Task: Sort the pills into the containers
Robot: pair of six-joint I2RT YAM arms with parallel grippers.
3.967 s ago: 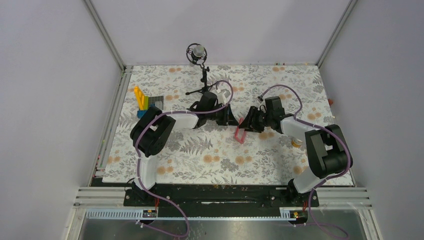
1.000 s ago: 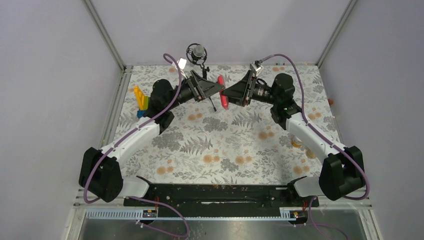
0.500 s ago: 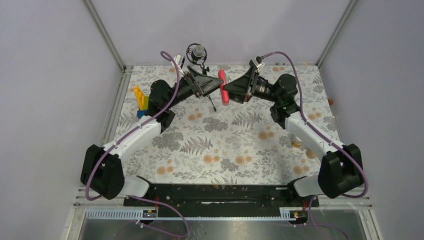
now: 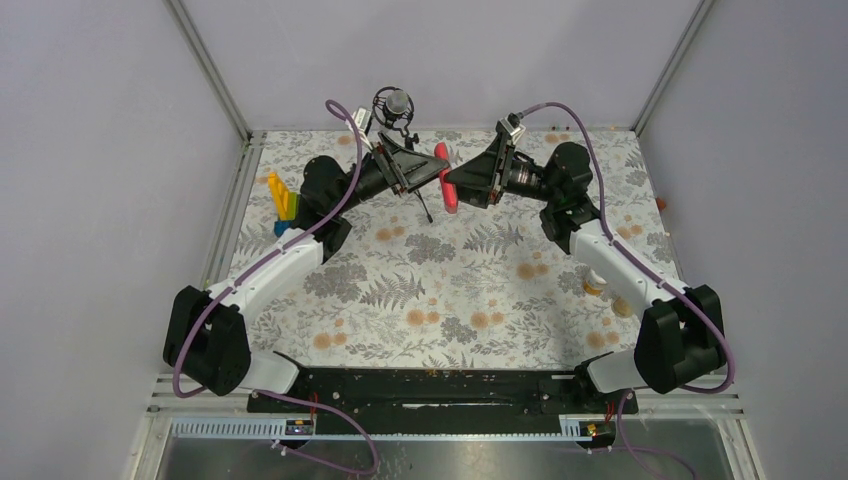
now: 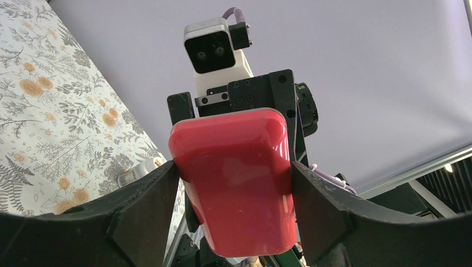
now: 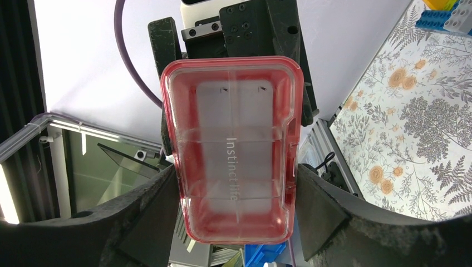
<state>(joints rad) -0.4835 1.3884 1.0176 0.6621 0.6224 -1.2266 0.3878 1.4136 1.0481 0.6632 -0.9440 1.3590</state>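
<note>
The pink compartment box hangs in the air above the far middle of the flowered cloth, held between both arms. My left gripper is shut on it from the left. In the left wrist view its fingers press the sides of the box's solid bottom. My right gripper is shut on it from the right. In the right wrist view the clear lid of the box faces the camera between the fingers. No pills can be made out. A white-capped bottle stands on the cloth under the right arm.
A blue, yellow and grey toy-brick block stands at the cloth's left edge. A small microphone stand rises at the back centre behind the grippers. Pale walls and metal rails close in the cloth on three sides.
Four seconds ago the box sat low near the cloth; both arms have raised it toward the back. In the last second the left jaws narrowed onto the box.
</note>
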